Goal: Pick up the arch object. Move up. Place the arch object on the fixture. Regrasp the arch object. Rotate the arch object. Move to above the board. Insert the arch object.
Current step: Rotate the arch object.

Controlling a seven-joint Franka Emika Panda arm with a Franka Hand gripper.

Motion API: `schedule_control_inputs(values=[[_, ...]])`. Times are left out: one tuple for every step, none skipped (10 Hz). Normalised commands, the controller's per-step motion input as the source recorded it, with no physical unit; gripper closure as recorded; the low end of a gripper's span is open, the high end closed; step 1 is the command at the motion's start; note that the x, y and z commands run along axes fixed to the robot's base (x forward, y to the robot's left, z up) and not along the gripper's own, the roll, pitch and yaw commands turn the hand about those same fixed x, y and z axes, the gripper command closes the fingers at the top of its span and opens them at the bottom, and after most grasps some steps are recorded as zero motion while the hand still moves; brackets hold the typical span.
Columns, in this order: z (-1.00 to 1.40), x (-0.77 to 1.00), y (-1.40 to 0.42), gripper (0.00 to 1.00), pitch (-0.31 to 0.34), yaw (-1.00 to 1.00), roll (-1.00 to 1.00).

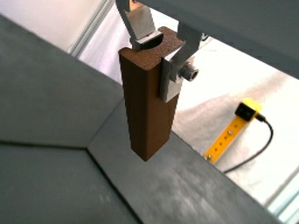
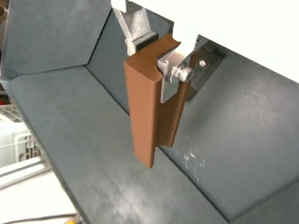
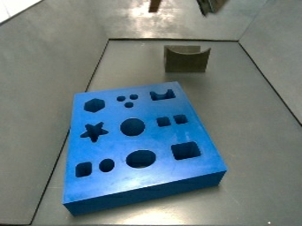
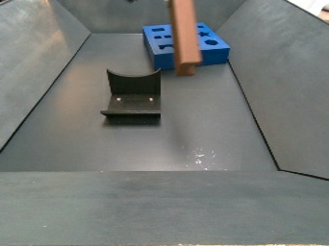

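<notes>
My gripper is shut on the upper end of the arch object, a long orange-brown block that hangs upright below the silver fingers in both wrist views. The notch in its top end shows between the jaws. In a side view the arch object hangs well above the grey floor, to the right of the fixture and in front of the board; the gripper itself is cut off above the frame. The blue board lies flat with the fixture behind it.
Sloping grey bin walls close in the floor on all sides. Outside the bin lie a yellow device with a black cable and a white basket-like thing.
</notes>
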Motion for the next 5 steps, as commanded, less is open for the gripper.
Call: schedule_control_inputs(values=[[0.34, -1.0, 0.13, 1.0, -0.047, -0.1, -0.14], [0.26, -0.94, 0.1, 1.0, -0.033, -0.1, -0.13], [0.18, -0.79, 0.07, 1.0, -0.022, -0.09, -0.13], [0.11, -0.63, 0.05, 1.0, -0.012, -0.08, -0.13], [0.06, -0.42, 0.03, 1.0, -0.011, -0.07, -0.13]])
